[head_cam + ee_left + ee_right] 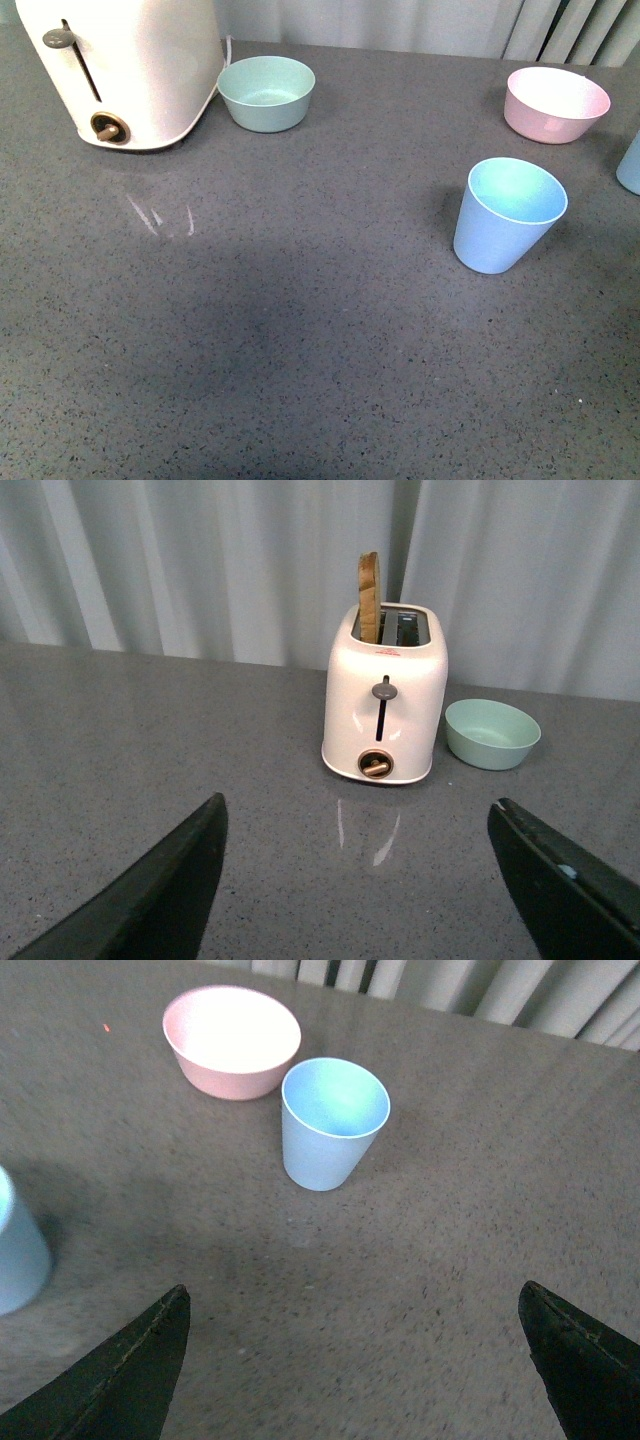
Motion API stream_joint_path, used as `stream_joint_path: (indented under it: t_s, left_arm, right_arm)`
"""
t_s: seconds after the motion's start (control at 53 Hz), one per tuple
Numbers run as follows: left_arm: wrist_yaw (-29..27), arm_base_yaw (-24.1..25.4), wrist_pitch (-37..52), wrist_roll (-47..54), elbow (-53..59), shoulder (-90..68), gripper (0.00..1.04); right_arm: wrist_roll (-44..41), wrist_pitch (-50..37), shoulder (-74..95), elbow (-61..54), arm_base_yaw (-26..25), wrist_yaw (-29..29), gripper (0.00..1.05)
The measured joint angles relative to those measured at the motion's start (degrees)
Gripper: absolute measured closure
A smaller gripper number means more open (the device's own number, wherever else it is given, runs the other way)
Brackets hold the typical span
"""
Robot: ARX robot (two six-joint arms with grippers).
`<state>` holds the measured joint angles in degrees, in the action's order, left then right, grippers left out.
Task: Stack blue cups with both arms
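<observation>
Neither of my arms shows in the front view. My left end effector is spread wide, its two dark fingers in the lower corners of the left wrist frame, with bare tabletop between them and nothing gripped. Past them, at centre frame, stands a cream toaster with a slice of toast upright in one slot. Just to its right is a mint-green bowl, in front of a pale curtain.

My right end effector is equally wide open and empty, only its fingertips showing in the bottom corners of the right wrist frame.

In the front view one blue cup stands upright and alone on the grey tabletop, right of centre and below the pink bowl at the upper right. The second blue cup is only a sliver at the right edge, apart from the first. In the right wrist frame the second blue cup stands upright at upper centre, just beside the pink bowl, though I cannot tell whether they touch. The first blue cup is cut off and blurred at the left edge.

In the front view the toaster fills the upper left, with the mint-green bowl just right of it.
</observation>
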<state>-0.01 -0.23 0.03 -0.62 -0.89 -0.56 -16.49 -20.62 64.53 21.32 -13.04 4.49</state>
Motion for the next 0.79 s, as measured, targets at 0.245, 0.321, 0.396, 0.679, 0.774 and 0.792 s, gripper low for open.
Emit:
stream_joint_path:
  t_s: [0.245,0.321,0.396,0.679,0.774,0.792]
  left_arm:
    - [0.0,0.0,0.0,0.1,0.0,0.0,0.09]
    - [0.0,0.0,0.0,0.1,0.0,0.0,0.09]
    - [0.0,0.0,0.0,0.1,0.0,0.0,0.09]
    - [0.0,0.0,0.0,0.1,0.0,0.0,0.09]
    - [0.0,0.0,0.0,0.1,0.0,0.0,0.09]
    - [0.0,0.0,0.0,0.1,0.0,0.0,0.09]
  right_arm:
    - [-9.7,3.1,23.2,14.3,2.7,-2.2,0.09]
    - [-11.5,4.6,27.7,19.6,3.8,-3.5,0.09]
    - [-12.6,6.0,31.2,25.0,5.2,-3.9,0.09]
    - [-14.4,10.3,43.1,38.2,9.0,-5.9,0.09]
    - [-14.4,10.4,44.8,38.9,9.3,-6.5,0.09]
    - [-14.4,10.4,45.0,38.9,9.4,-6.5,0.09]
